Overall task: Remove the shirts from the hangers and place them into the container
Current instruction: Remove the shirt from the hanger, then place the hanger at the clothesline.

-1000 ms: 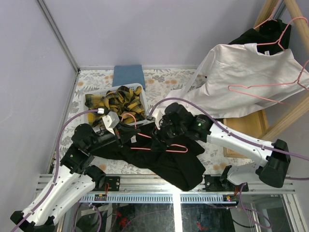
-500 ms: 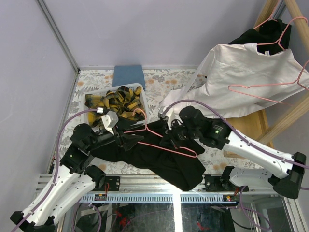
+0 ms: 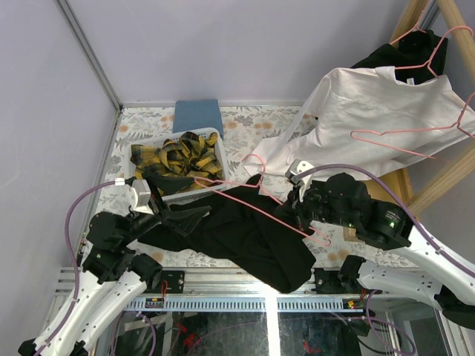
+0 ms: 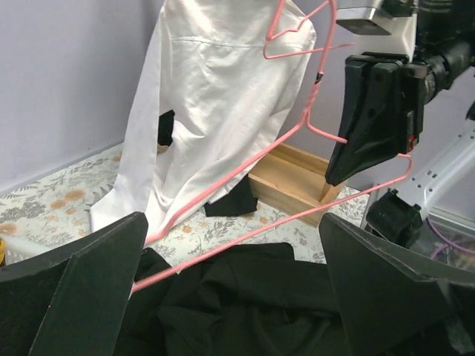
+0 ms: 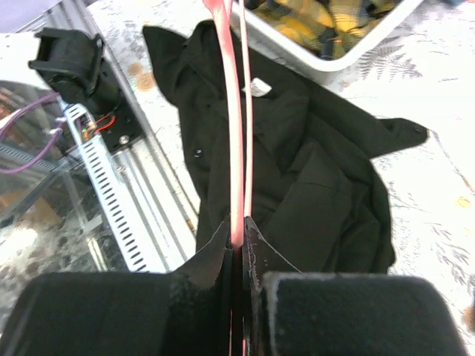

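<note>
A table (image 3: pixel 245 122) under a grey-and-tan flowered cloth fills the lower frame of the overhead view, closed in by plain pale-lilac walls, with a metal rail along its near edge. A wooden rack (image 3: pixel 445 174) stands at the upper right, and a wooden tray (image 3: pixel 382 194) lies below it. The white basket (image 3: pixel 215 133), left of centre, holds the plaid shirt (image 3: pixel 178 157); a folded blue cloth (image 3: pixel 197 116) lies just above it. A black shirt (image 3: pixel 245 237) sprawls at lower centre, its small collar tag (image 5: pixel 257 87) too small to read. The right gripper (image 5: pixel 237 248) is pinched tight on a pink hanger (image 5: pixel 231 111) raised over that shirt. The left gripper (image 4: pixel 230 297) gapes wide and holds nothing. On the rack hang a white shirt (image 3: pixel 371 119) and, behind it, another black one (image 3: pixel 393 55) — each on its own pink hanger.
</note>
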`<state>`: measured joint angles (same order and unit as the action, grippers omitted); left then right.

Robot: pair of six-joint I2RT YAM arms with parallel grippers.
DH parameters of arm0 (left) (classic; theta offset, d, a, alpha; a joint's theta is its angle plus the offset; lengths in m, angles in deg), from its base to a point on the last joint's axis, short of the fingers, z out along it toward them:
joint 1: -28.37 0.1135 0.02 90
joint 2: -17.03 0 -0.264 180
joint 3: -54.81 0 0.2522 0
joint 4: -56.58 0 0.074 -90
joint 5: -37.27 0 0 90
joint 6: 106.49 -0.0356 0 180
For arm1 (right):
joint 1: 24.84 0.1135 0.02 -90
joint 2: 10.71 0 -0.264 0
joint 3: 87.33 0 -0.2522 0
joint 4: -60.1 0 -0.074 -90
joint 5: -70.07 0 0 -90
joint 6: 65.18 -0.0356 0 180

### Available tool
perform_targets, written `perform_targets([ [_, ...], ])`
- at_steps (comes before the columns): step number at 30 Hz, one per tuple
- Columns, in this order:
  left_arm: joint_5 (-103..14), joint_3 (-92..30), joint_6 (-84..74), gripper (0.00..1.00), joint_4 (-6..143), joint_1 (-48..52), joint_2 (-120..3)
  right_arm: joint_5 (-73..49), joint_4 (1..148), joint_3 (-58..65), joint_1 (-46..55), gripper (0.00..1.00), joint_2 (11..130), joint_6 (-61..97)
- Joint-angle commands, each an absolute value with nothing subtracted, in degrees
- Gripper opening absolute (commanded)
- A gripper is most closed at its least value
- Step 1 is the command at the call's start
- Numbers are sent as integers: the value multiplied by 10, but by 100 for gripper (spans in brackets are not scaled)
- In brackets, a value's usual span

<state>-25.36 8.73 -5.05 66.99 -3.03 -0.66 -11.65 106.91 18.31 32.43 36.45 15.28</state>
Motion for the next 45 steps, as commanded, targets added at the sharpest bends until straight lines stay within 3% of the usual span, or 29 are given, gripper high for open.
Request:
perform_targets([
  [1,-307,92,-9,100,645,-28,-10,-223,1088,151,324,0,360,157],
  [7,-342,89,82,100,647,-27,-67,-459,1005,194,324,0,348,16],
  [12,-245,109,121,100,553,-35,-132,-574,987,181,324,0,397,-128],
  [19,-449,123,24,100,542,-204,-154,-695,1040,108,324,0,513,-252],
  [24,-692,97,-85,100,537,-395,-237,-713,1045,57,324,0,577,-291],
  [30,-929,99,-261,100,383,-558,-339,-734,1095,10,324,0,631,-359],
  [38,-970,120,-375,99,149,-586,-438,-735,1130,2,324,0,646,-412],
  [45,-993,111,-425,76,51,-586,-513,-725,1101,28,325,0,618,-408],
])
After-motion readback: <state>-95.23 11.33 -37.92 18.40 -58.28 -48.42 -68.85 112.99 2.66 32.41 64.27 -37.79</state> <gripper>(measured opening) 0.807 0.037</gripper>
